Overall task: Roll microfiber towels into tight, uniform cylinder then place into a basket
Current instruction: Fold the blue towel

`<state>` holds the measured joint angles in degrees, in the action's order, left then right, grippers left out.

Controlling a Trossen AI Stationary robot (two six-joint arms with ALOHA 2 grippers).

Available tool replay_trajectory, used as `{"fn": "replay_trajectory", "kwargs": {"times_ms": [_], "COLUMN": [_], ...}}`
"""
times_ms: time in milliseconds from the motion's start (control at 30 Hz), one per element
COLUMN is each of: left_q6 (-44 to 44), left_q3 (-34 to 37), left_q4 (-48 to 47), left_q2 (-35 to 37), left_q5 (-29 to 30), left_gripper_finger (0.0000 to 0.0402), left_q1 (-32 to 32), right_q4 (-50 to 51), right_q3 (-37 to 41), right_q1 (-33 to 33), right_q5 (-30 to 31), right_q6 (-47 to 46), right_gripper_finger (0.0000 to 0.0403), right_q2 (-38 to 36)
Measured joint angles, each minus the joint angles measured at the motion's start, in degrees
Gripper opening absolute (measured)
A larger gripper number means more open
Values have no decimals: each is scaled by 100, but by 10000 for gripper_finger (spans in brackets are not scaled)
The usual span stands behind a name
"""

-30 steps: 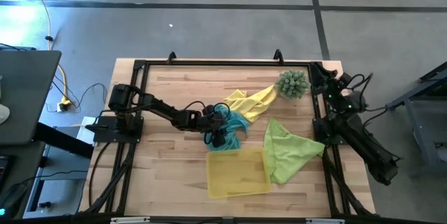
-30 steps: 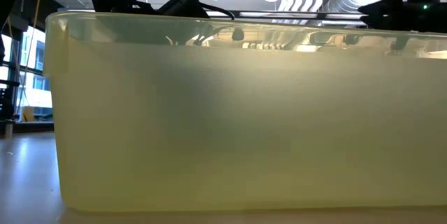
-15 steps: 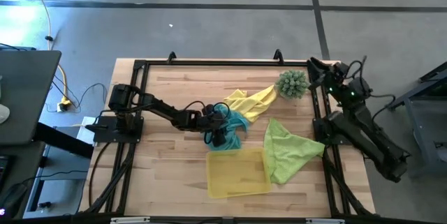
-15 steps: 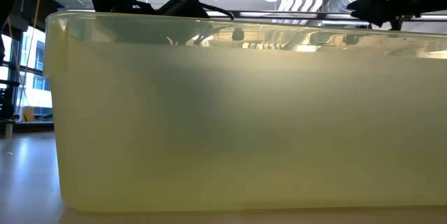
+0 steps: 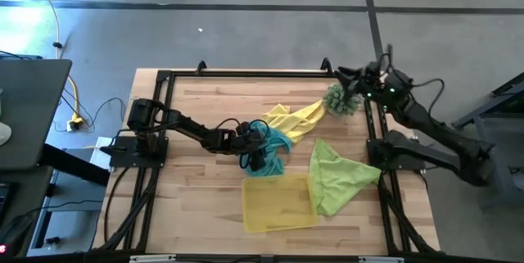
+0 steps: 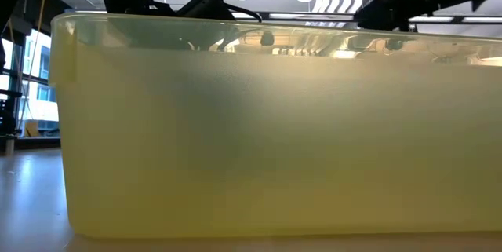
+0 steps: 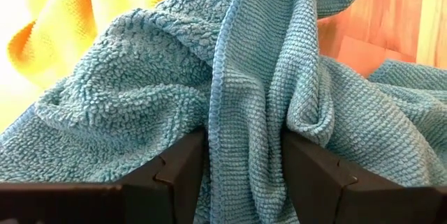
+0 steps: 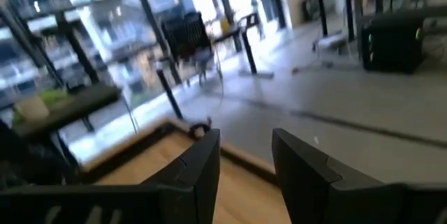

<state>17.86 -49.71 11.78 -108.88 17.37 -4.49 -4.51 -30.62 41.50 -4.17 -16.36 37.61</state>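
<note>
The teal towel (image 7: pixel 174 91) showed a nubby loop pile on one face and fine ribbing on the other. The yellow towel (image 5: pixel 293 119) was bright and plain, the lime green towel (image 5: pixel 337 177) plain too. The basket (image 5: pixel 278 202) was pale, cloudy yellow. The spiky plant (image 5: pixel 342 99) was dull green, the table (image 5: pixel 205 181) light striped wood.
</note>
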Motion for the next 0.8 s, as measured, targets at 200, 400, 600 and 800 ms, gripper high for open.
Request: {"fn": "replay_trajectory", "kwargs": {"times_ms": [200, 400, 600, 800], "left_q6": [0, 0, 2, 1], "left_q3": [-2, -4, -4, -4], "left_q4": [-16, -27, -33, -34], "left_q2": [2, 2, 2, 2], "left_q5": [-7, -12, -24, -24], "left_gripper_finger": [172, 172, 172, 172], "left_q1": [0, 0, 2, 2], "right_q4": [351, 387, 722, 1204], "right_q3": [-322, -501, -636, -858], "right_q1": [-993, -1766, -2448, -2845], "right_q5": [993, 1467, 2019, 2336], "right_q6": [189, 80, -600, -1180], "right_gripper_finger": [122, 122, 122, 122], "right_q2": [872, 1622, 2331, 3111]}}
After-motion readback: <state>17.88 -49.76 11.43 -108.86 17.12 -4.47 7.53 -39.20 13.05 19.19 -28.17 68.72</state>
